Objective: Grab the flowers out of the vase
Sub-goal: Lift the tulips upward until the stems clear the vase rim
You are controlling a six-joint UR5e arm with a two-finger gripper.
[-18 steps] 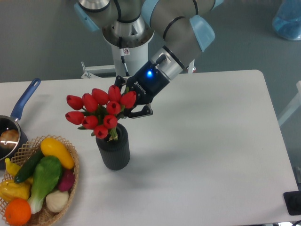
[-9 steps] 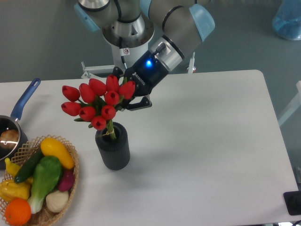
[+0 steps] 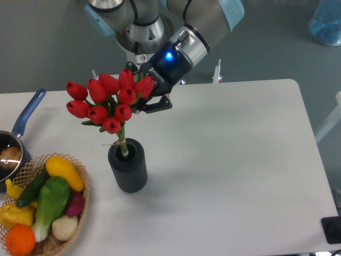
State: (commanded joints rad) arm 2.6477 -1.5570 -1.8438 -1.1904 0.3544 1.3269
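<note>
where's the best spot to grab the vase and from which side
Grip the vase across its ribbed wall, from the right, where the table is bare. It stands upright; the basket crowds its left, and the flowers in the gripper still have stems in its mouth.

A white rectangular table (image 3: pixel 229 149) carries everything. The ribbed dark grey cylindrical vase (image 3: pixel 128 169) stands below the claw (image 3: pixel 145 95). The woven wicker basket (image 3: pixel 80 205) and blue-handled metal saucepan (image 3: pixel 16 140) sit further to its left in the picture.
</note>
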